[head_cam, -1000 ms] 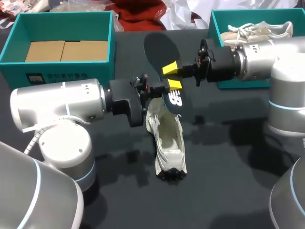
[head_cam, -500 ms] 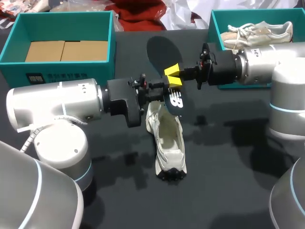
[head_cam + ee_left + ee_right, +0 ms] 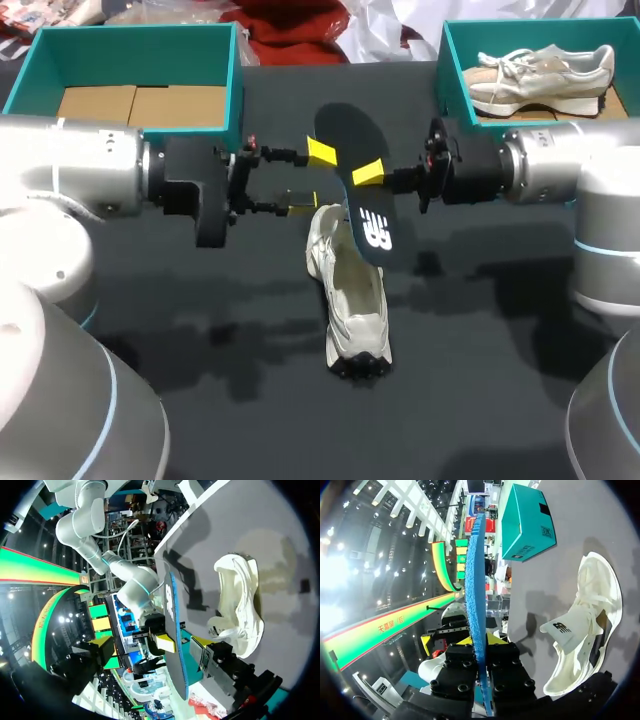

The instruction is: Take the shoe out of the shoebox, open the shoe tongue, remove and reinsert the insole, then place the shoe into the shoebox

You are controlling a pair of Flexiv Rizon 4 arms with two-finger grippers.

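Note:
A white shoe (image 3: 352, 292) lies on the black table with its tongue pulled open. Its dark insole (image 3: 358, 180) hangs above the shoe's toe end, and my right gripper (image 3: 366, 173) is shut on the insole's edge. In the right wrist view the insole (image 3: 476, 595) shows edge-on, blue, between the shut fingers (image 3: 506, 656), with the shoe (image 3: 585, 630) beside them. My left gripper (image 3: 310, 180) stands open just left of the insole, touching nothing. In the left wrist view the insole (image 3: 173, 645) is ahead of that gripper (image 3: 150, 655), and the shoe (image 3: 240, 605) lies beyond.
A teal shoebox (image 3: 448, 62) at the back right holds a second beige shoe (image 3: 545, 68). Another teal box (image 3: 236, 90) at the back left holds cardboard inserts (image 3: 140, 105). Bare table lies in front of the shoe.
My left gripper opened, let go of the insole and drew back to the left. The right gripper kept hold of the insole and lowered slightly.

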